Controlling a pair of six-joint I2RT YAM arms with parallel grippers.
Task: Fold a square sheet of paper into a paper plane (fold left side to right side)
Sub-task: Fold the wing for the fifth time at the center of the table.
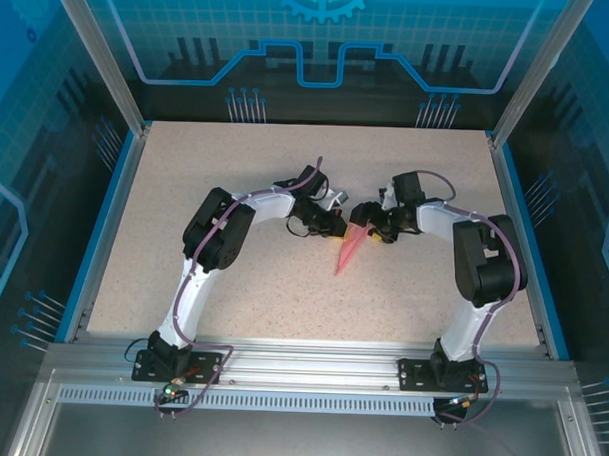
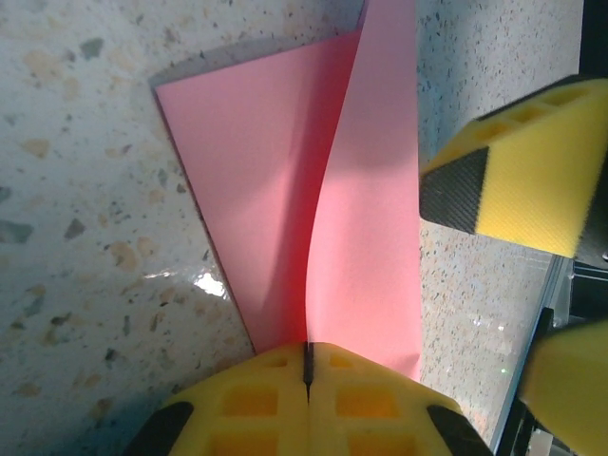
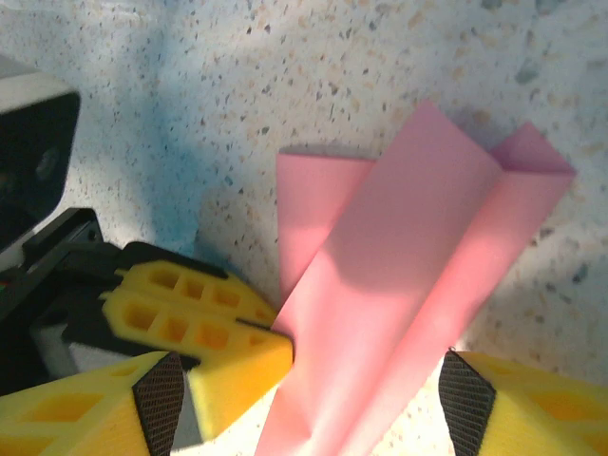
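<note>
Over the table (image 1: 186, 184), left fingers (image 2: 247, 404) pinching paper plane (image 2: 366, 237), right fingers (image 3: 532, 408) spread astride

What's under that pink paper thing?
Speckled table all around the paper plane, whose lower flap rests on it. Directly beneath, the paper covers everything.

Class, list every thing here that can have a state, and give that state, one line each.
paper plane: folded, lying flat except for one raised flap.
left gripper: shut on the paper plane's raised flap.
right gripper: open, one finger on each side of the paper plane.
</note>
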